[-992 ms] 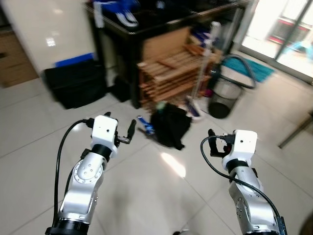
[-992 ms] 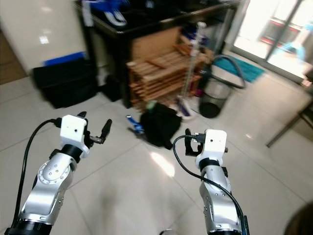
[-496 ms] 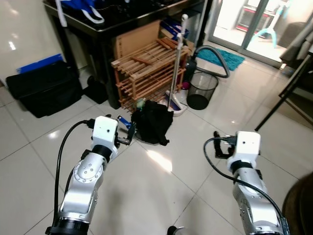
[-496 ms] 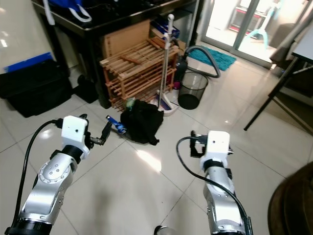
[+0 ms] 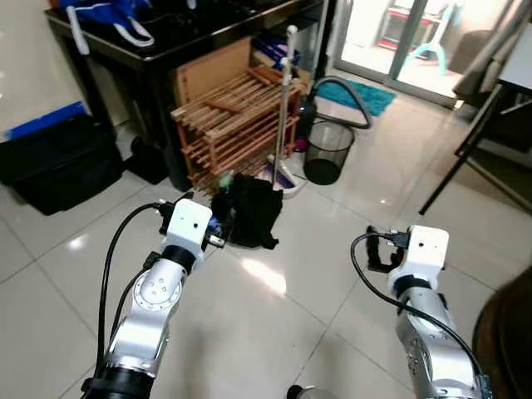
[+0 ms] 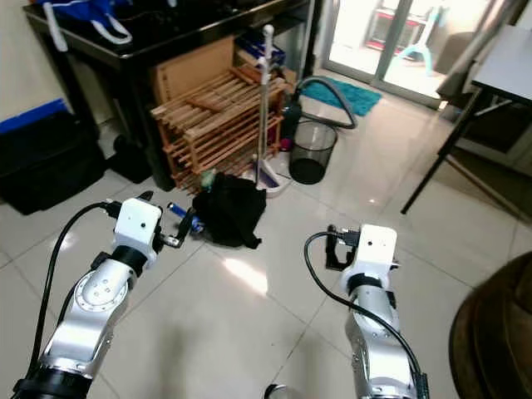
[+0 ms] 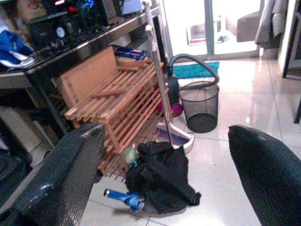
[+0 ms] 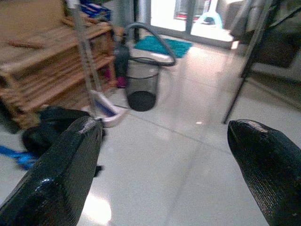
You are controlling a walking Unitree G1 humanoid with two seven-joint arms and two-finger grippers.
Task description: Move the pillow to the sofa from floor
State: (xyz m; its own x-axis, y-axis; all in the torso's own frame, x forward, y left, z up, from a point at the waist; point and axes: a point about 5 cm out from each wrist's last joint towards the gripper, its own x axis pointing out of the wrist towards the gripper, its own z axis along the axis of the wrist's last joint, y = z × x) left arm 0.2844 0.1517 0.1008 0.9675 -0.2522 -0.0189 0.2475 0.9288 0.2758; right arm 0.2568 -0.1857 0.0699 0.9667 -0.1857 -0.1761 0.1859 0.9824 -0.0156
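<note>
Status: task not begun, as judged. No pillow can be made out, only the sofa's brown edge at lower right; the pillow's place cannot be told.

Left end effector (image 7: 160, 155): fingers apart, nothing held, raised over the floor (image 5: 274, 332).
Right end effector (image 8: 164, 155): fingers apart, nothing held, raised likewise.

Obstacles ahead: black bag (image 5: 247, 210), wooden rack (image 5: 237, 116), mop (image 5: 283, 108), wire bin (image 5: 326, 153), all crowded beside a dark surface (image 5: 191, 37).
Obstacle at right: slanted table leg (image 5: 457, 154).
Open room: bare tile is offered between bin and leg, toward the glass door (image 5: 399, 33).
</note>
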